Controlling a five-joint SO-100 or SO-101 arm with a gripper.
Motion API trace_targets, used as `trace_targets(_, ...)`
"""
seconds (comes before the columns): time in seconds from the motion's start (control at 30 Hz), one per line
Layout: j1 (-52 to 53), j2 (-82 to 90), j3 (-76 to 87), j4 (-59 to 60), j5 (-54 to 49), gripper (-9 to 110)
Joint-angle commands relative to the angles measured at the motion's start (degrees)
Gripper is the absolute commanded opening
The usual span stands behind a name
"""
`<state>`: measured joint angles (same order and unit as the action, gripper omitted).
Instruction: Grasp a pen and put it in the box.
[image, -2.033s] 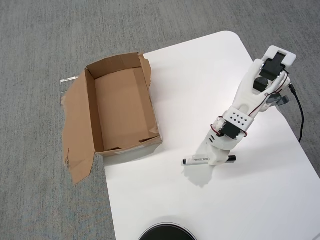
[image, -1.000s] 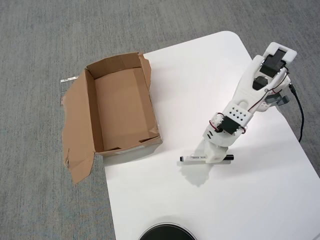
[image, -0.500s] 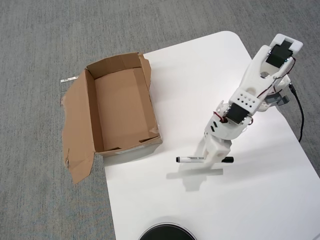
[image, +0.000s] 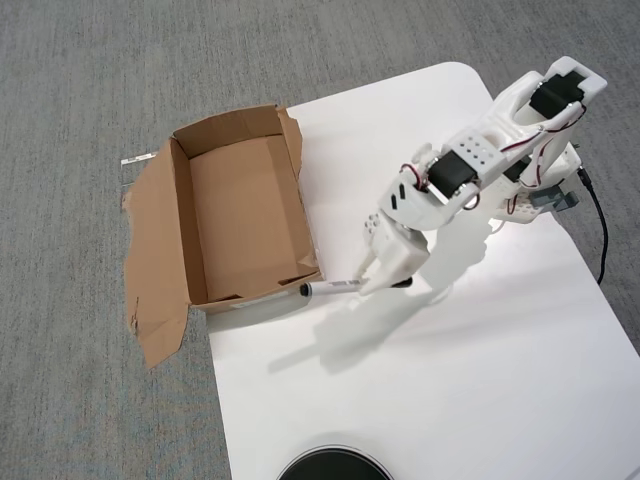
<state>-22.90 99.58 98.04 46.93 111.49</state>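
Cataloguing, overhead view:
Pincer (image: 378, 282): clamping the pen (image: 332, 287) near its capped end.
Pen: hanging above the bench (image: 400, 400), long axis pointing left at the box (image: 240, 208).
Tip: nearing the box's lower right corner, not yet inside.

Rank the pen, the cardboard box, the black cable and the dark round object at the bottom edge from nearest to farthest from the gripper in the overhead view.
1. The pen: clamped in the gripper, sticking out left.
2. The box: left, its near corner by the pen's tip.
3. The dark round object at the bottom edge.
4. The black cable at the right edge.
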Motion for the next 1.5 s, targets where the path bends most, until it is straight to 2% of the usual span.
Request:
trace_targets(0.0, 3.6, 2.5, -6.2, -0.8, -5.1, 1)
trace_targets(0.47, 10.5, 1.0, -16.0, -0.9, -11.2, 1)
trace_targets(0.7, 13.8, -7.8, -31.9, -0.9, -16.3, 1)
trace_targets(0.93, 16.4, -18.1, -45.7, -0.9, -16.6, 1)
trace_targets(1.47, 21.8, -35.2, -56.3, -0.9, -15.9, 1)
